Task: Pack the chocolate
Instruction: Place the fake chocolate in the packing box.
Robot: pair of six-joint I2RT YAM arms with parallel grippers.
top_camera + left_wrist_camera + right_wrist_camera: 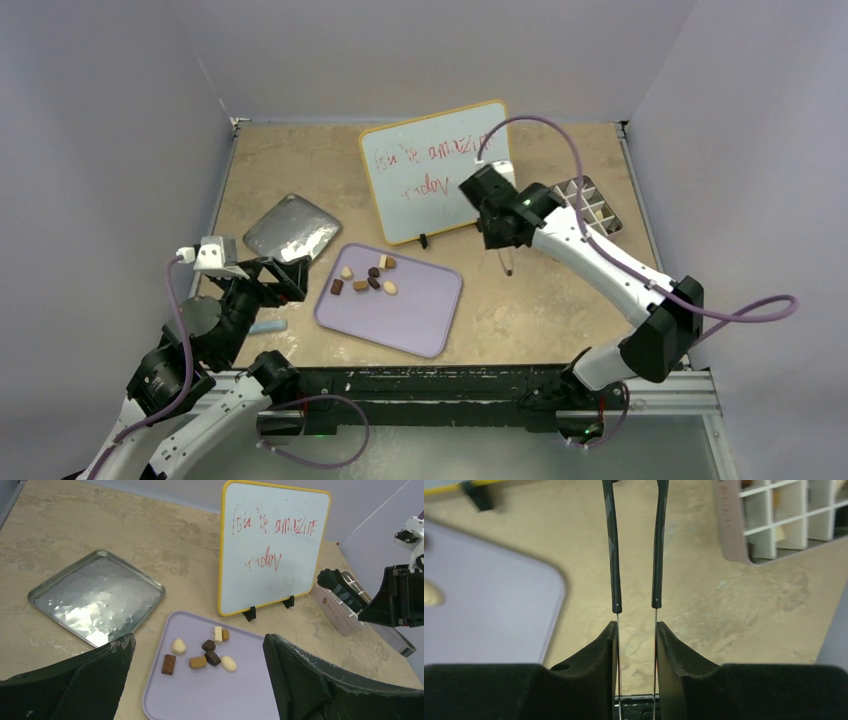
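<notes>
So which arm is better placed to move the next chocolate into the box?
Right, probably. The right gripper clamps tweezers, poised between the lavender tray and the gridded box on its side. The left gripper sits nearer the chocolate but gapes wide and empty.

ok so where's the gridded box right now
In the top view the gridded box sits at the far right of the table, just right of the whiteboard, beyond the right tool holding tweezers.

Pale lavender walls (110, 120), mottled tan tabletop (300, 160)
</notes>
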